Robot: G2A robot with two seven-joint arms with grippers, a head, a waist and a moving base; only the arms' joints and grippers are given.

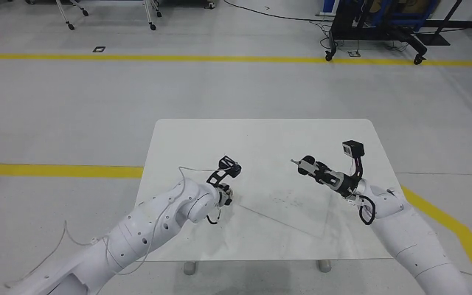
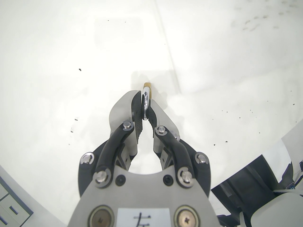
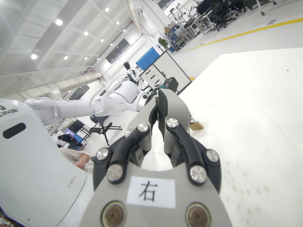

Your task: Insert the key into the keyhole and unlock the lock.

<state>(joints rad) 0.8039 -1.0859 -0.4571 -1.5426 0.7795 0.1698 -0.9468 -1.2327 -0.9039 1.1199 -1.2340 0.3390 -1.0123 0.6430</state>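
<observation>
My left gripper (image 2: 144, 102) is shut on the silver shackle of a small padlock (image 2: 147, 88). The lock's brass body hangs just past the fingertips, close over the white table (image 2: 71, 48). In the top view this gripper (image 1: 226, 195) is over the table's left-centre. My right gripper (image 1: 298, 164) is held above the right half of the table and points toward the left arm. Its fingers (image 3: 163, 105) are pressed together, and a thin key (image 1: 293, 161) pokes from the tips in the top view. A wide gap separates the two grippers.
The white table's (image 1: 265, 140) top is bare apart from faint scuffs and specks (image 2: 258, 22). Its front edge runs close below both arms. The padlock's brass body shows beyond the right gripper.
</observation>
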